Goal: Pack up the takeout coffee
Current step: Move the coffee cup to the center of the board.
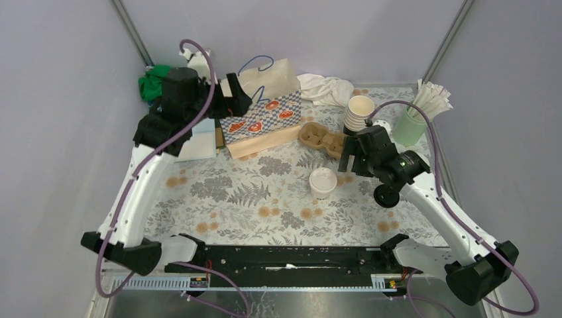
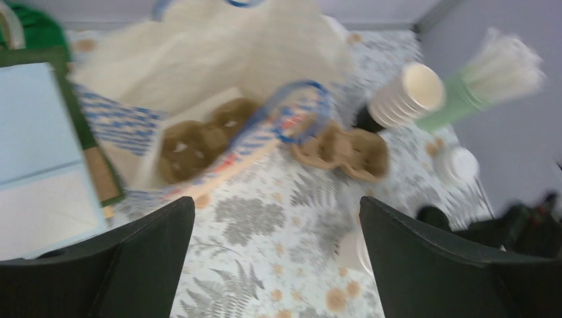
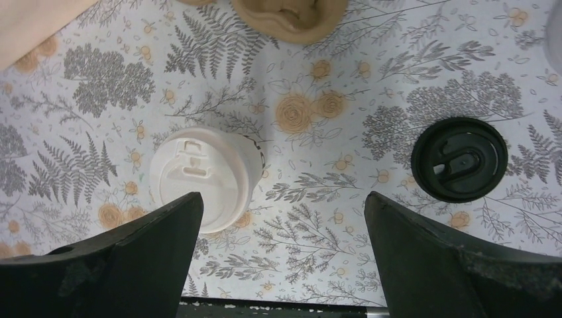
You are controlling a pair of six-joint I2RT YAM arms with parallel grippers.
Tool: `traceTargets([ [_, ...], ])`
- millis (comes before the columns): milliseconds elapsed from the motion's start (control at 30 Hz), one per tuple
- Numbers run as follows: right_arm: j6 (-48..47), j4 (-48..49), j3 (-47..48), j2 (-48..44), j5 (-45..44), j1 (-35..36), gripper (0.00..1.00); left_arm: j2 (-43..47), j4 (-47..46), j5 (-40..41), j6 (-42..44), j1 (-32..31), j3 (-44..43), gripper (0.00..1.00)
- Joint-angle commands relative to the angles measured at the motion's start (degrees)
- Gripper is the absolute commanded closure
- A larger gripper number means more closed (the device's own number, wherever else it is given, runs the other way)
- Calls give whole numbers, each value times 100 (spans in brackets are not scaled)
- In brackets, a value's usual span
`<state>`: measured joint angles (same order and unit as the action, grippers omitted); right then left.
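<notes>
White arms (image 1: 139, 192), black joints (image 1: 177, 93), purple cables (image 1: 196, 43).

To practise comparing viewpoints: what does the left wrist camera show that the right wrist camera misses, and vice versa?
Only left wrist: most of the paper bag, the stack of cups, the tumbler of straws. Only right wrist: the black lid, unless a dark blur in the left view is it. Both: the cup tray, the flowered cloth, the lidded cup, half hidden in the left view.

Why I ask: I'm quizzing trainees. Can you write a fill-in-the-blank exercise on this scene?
The lidded cup is capped in ___. The other lid, right of it, is ___. The straws stand in a ___ tumbler. The right gripper hovers over the table with jaws ___.
Missing: white, black, green, open.
</notes>
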<state>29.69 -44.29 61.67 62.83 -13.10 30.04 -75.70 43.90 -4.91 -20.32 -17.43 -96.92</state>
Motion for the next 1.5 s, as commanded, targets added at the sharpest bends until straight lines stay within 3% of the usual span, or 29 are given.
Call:
traceTargets([
  [0,323,72,-146,-390,-662,-104,0,562,-447,464,34,-980,557,1],
  [233,577,297,-378,-1169,-1655,-106,0,829,-1129,1085,-271,-2777,1573,1],
  [500,424,209,64,-1055,-2007,-111,2,18,-1778,1665,-341,-4199,2085,1],
  [733,320,343,718,-341,-1205,-642,3,-507,-2572,1825,-745,-4644,2777,1],
  [867,432,587,665,-240,-806,-881,3,-554,-2964,2623,-1173,-5029,3306,1],
  [1067,569,898,390,-313,-554,-1098,3,-340,-4506,3250,-1703,-5549,4690,1],
  [1300,560,1123,522,12,-311,-1457,3,-567,-6624,3342,-1499,-5692,5866,1],
  [1467,781,1256,908,342,-369,-1632,12,-1116,-8065,3364,-1161,-5692,6282,1],
])
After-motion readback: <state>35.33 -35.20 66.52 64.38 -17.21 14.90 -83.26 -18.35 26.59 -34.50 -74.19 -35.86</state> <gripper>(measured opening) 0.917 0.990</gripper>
